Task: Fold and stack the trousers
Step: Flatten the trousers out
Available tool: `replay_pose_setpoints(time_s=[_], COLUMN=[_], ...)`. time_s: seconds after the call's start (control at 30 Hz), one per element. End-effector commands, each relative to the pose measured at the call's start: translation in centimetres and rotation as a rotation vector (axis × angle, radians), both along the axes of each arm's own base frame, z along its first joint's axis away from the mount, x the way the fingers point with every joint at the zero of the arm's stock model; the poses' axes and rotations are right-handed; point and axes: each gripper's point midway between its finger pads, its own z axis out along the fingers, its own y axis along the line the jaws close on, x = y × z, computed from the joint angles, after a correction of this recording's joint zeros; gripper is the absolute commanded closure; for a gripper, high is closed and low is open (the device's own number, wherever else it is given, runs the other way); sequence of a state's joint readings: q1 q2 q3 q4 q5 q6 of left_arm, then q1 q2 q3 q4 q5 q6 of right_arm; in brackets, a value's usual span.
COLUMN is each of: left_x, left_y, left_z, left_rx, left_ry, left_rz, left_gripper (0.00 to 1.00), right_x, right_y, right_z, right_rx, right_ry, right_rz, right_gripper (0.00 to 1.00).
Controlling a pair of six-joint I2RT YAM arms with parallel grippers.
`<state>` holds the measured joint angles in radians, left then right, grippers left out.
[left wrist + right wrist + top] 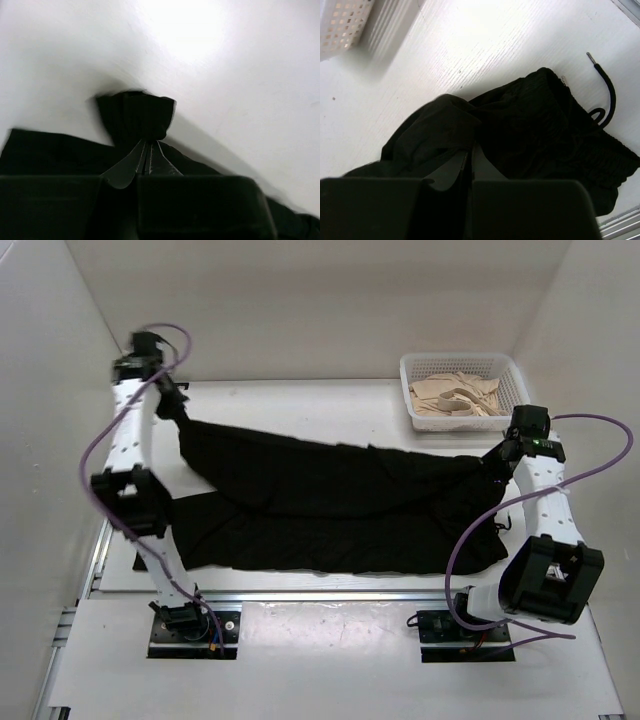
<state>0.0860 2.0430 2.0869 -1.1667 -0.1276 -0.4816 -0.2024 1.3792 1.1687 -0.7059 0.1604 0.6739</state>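
From above we see one pair of soft black trousers (330,510) across the white table (300,395), bare room at twelve o'clock, one white mesh basket (458,359) at two; wrist views show left gripper (147,145), then right gripper (469,157), each clenched on trouser cloth.

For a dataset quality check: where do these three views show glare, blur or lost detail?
Top external: even light, but the left arm is motion-blurred and the trousers are one black mass with few folds readable. Left wrist: the table is blown out to white, and the fabric bunch at the left gripper looks soft. Right wrist: sharp, the drawstring and table grain are clear.
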Motion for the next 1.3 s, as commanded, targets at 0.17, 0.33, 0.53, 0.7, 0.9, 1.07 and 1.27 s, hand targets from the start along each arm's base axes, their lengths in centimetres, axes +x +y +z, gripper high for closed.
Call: replay_pose_setpoints(time_s=[0.17, 0.33, 0.53, 0.7, 0.9, 1.07, 1.27], left_x=[-6.5, -9.0, -11.4, -9.9, -2.1, 6.6, 7.3], left_y=[5.1, 6.1, 8.4, 9.2, 9.3, 8.6, 6.8], left_z=[11.0, 11.4, 13.2, 12.7, 8.3, 5.1, 7.7], left_rx=[0.048, 0.05, 0.061, 0.06, 0.031, 0.009, -0.031], left_ry=[-0.242, -0.237, -0.298, -0.306, -0.225, -0.247, -0.336], left_rz=[0.142, 0.161, 0.205, 0.19, 0.134, 0.083, 0.027], left_gripper=[0.9, 0.9, 0.9, 0.9, 0.9, 0.86, 0.0], right_x=[-1.2, -3.4, -5.3, -2.3, 6.1, 14.5, 13.0], right_y=[-1.4, -2.6, -3.3, -3.1, -4.3, -3.8, -0.8], right_z=[4.2, 6.3, 7.4, 8.1, 7.6, 9.6, 10.6], right_rx=[-0.079, -0.153, -0.203, -0.193, -0.192, -0.161, -0.171], right_ry=[-0.098, -0.149, -0.185, -0.211, -0.163, -0.205, -0.195], right_rz=[-0.069, -0.149, -0.189, -0.126, -0.085, 0.036, 0.122], right_gripper=[1.0, 1.0, 1.0, 1.0, 1.0, 0.33, 0.07])
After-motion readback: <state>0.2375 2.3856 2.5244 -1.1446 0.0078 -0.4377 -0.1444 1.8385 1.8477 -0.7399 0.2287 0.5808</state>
